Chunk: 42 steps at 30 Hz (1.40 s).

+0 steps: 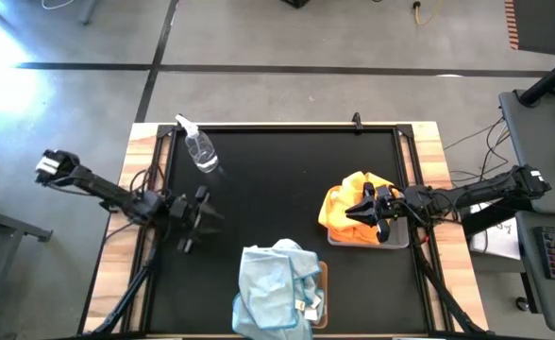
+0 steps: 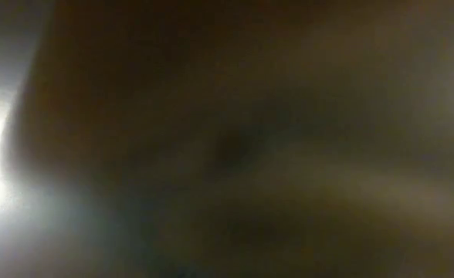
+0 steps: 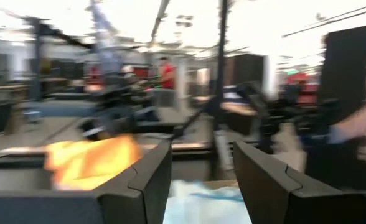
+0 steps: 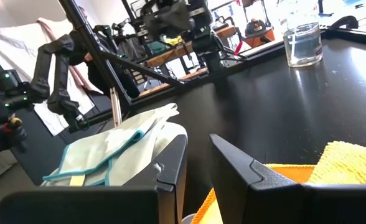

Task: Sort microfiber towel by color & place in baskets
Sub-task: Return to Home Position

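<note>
Bearing 2 baskets (image 1: 397, 242) (image 1: 324, 281), black mat (image 1: 277, 179) covers the table (image 1: 138, 179).

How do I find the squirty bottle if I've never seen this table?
Look at the black table from above and go to its top-left corner. The spray bottle is alone there. It is see-through with a white top, while the orange towels and blue towels are soft coloured heaps.

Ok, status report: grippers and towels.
Left gripper open, empty, left of centre. Right gripper open above orange towels in grey basket. Blue towels piled in tan basket. Bottle clear of both.
</note>
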Tool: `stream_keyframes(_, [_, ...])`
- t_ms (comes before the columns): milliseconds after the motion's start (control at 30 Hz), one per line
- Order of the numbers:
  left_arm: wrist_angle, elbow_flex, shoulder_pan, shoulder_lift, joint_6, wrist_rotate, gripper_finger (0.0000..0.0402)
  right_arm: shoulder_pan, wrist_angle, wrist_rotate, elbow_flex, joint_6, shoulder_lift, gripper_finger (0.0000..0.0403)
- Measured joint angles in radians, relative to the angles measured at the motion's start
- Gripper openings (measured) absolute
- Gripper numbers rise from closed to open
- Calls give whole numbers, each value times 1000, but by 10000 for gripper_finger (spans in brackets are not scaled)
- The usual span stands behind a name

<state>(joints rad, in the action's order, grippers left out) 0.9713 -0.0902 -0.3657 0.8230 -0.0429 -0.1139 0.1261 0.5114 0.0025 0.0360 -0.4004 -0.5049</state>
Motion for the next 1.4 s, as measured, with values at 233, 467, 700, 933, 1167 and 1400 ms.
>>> stream_keyframes(233, [-22,0,271,0,9,-22,156,0,-5,0,0,0,0,59])
stream_keyframes(467, [-107,0,609,27,-134,-6,155,0,-6,0,0,0,0,59])
stream_keyframes(700, [-91,-16,855,76,-112,154,155,0,-6,0,0,3,0,59])
stream_keyframes(933, [-89,-101,923,129,-70,184,155,0,-11,0,0,5,0,59])
stream_keyframes(1167, [-98,-171,921,202,-37,475,155,0,-11,0,0,8,0,59])
stream_keyframes(1400, [-98,-165,872,212,-71,589,155,0,-11,0,0,19,0,59])
